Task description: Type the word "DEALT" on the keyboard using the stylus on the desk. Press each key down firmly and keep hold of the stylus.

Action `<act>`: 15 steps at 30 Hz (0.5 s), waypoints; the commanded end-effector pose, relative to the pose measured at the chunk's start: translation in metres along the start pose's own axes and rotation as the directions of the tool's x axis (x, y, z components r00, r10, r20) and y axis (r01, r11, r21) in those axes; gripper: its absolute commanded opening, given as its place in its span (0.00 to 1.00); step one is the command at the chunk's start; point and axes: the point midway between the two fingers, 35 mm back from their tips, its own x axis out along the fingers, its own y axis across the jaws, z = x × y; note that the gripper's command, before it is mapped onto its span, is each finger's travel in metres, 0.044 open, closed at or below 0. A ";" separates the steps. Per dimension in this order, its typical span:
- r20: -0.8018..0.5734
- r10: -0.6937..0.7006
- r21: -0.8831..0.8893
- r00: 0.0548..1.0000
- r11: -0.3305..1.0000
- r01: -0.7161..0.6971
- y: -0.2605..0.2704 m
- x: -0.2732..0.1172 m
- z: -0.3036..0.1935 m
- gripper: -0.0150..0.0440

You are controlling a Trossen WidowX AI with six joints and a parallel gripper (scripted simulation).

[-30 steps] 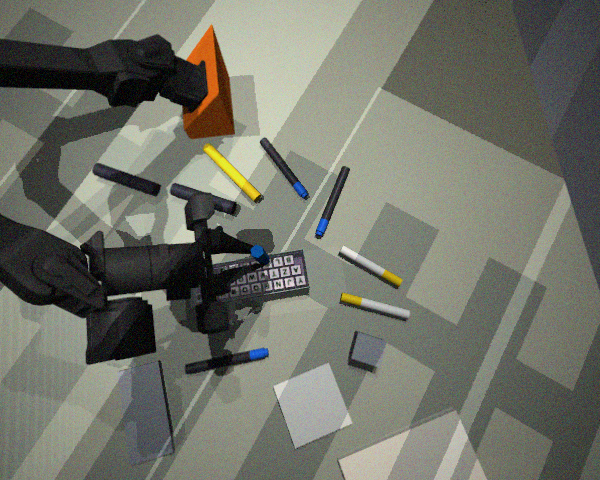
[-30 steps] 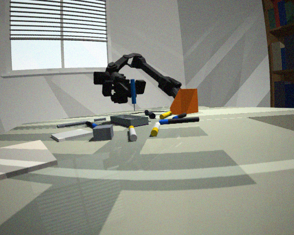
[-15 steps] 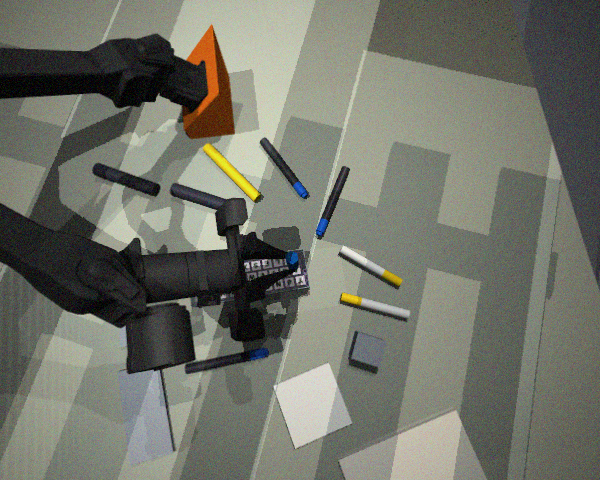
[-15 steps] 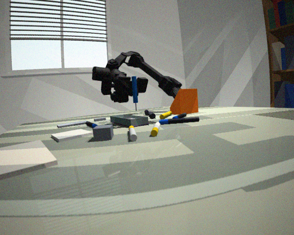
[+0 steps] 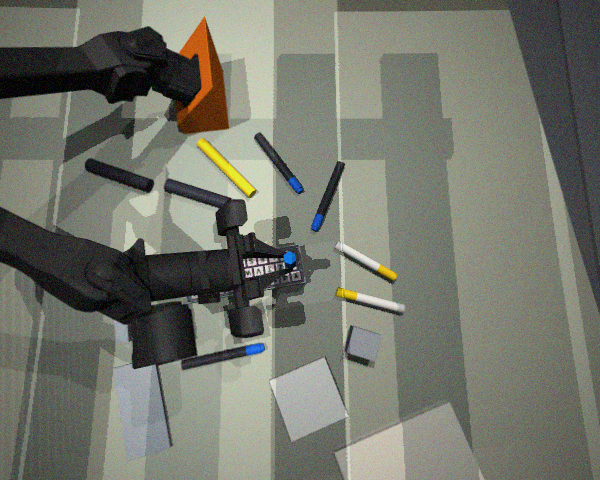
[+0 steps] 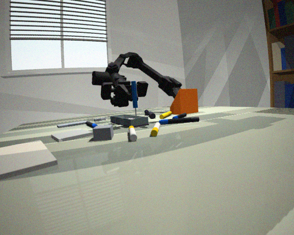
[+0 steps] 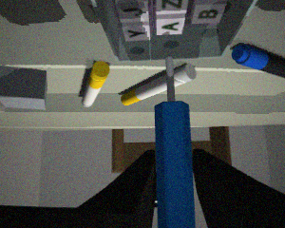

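Spreading beneath everything, the counter (image 5: pixel 496 258) (image 6: pixel 192 176) is pale grey-green, striped with hard shadows and light bands, and cut off by the edges of the overhead view. Behind it stand grey walls (image 6: pixel 147 30), a window with half-lowered blinds (image 6: pixel 58 20) and a wooden bookcase (image 6: pixel 268 58) whose top and right side fall outside the side view.

The black arm (image 5: pixel 26 263) (image 6: pixel 149 72) crosses in from the left overhead, its middle stretch out of that frame. It hides much of the keyboard (image 5: pixel 300 279) (image 6: pixel 139 122) (image 7: pixel 218 48), so only some keys show, and from the side the casing conceals nearly all of them. An orange wedge (image 5: pixel 217 108) (image 6: pixel 187 101) sits by the arm's far end.

Pale flat slabs (image 5: pixel 309 399) (image 6: pixel 72 134) lie near a grey block (image 5: pixel 363 343) (image 6: pixel 103 132) (image 7: pixel 22 87); the largest one (image 5: pixel 409 449) (image 6: pixel 20 159) is cropped. Markers (image 5: pixel 328 196) (image 6: pixel 179 120) (image 7: pixel 263 61) lie around the keyboard.

The tool (image 5: pixel 289 264) (image 6: pixel 134 97) (image 7: pixel 173 158) is clamped on the blue stylus (image 5: pixel 289 257) (image 6: pixel 134 94) (image 7: pixel 174 161), which stands nearly upright over the keyboard's end. Whether its thin grey tip touches a key, I can't tell.
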 end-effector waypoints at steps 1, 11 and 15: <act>-0.003 -0.005 -0.004 1.000 1.000 0.005 -0.001 0.004 0.003 0.39; -0.003 -0.005 -0.004 1.000 1.000 0.005 -0.001 0.005 0.004 0.39; -0.003 -0.005 -0.004 1.000 1.000 0.005 -0.001 0.006 0.006 0.39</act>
